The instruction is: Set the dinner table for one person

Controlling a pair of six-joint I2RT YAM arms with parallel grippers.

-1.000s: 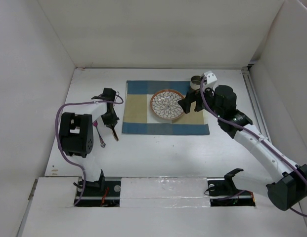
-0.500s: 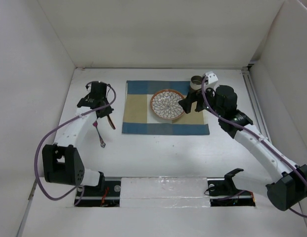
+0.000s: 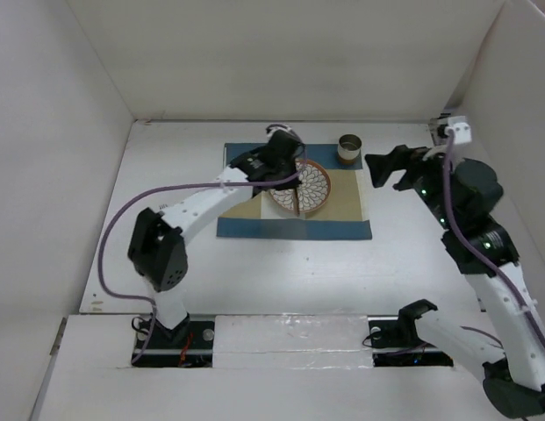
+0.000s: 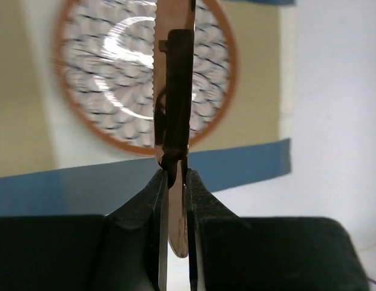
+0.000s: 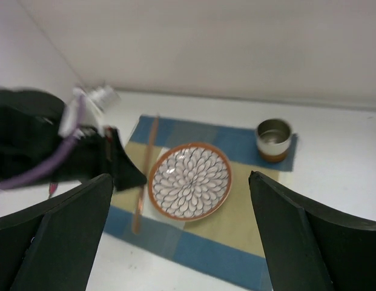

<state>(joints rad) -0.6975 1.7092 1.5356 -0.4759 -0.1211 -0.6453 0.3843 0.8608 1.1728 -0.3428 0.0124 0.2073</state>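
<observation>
My left gripper [image 3: 285,167] is shut on a copper knife [image 4: 174,91] and holds it above the patterned plate [image 3: 307,186]. The left wrist view shows the blade crossing the plate [image 4: 115,79], with my left gripper [image 4: 177,182] clamped on the handle. In the right wrist view the knife [image 5: 145,176] hangs along the plate's [image 5: 189,180] left rim. My right gripper [image 3: 388,167] is open, empty and raised to the right of the plate. The plate lies on a blue-and-beige placemat [image 3: 246,224] on the white dinner table [image 3: 281,272].
A small metal cup [image 3: 349,147] stands on the placemat's far right corner and also shows in the right wrist view [image 5: 273,138]. White walls enclose the table on three sides. The left arm's elbow [image 3: 158,254] hangs over the table's near left.
My left arm swung from the table's left side over to the plate, carrying the knife. My right gripper drew back from the plate's rim to the right and rose.
</observation>
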